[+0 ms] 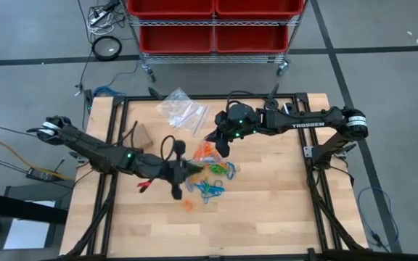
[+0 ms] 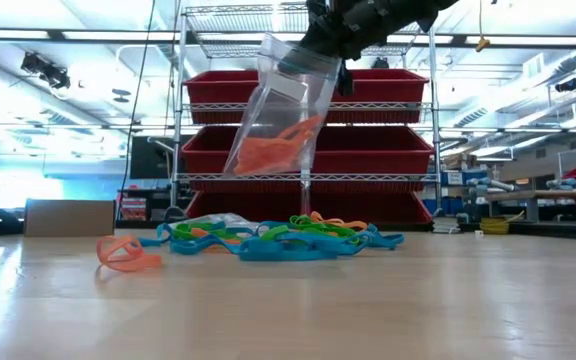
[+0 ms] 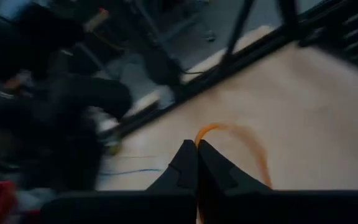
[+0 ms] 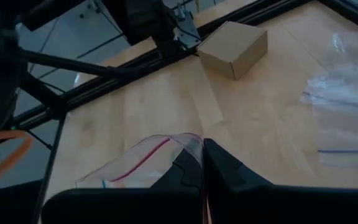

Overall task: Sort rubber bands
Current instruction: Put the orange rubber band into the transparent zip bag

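Note:
A pile of blue, green and orange rubber bands [image 1: 212,177] lies on the table's middle; it also shows in the low view [image 2: 278,240]. My right gripper [image 1: 220,147] is shut on a clear zip bag [image 2: 278,120] that holds several orange bands [image 2: 273,150]. My left gripper [image 1: 193,170] is beside the bag, above the pile's left edge, shut on one orange rubber band [image 3: 232,134]. One orange band [image 2: 128,252] lies alone nearer the front edge. My left gripper pinches the orange band at one spot of its loop [image 3: 199,138] between the two fingertips. The rest of the loop curves out past the fingers, clear of the table. My right gripper pinches the bag's top edge by the red zip line [image 4: 188,140] between its two fingers, from above. The bag hangs slanting below the fingers, clear of the table, with the orange bands in its lower part.
Spare clear bags [image 1: 182,109] lie at the table's far edge and a small cardboard box [image 1: 142,135] stands at the far left. A red-binned rack [image 1: 212,25] stands beyond the table. Bare wood shows at the near and right sides.

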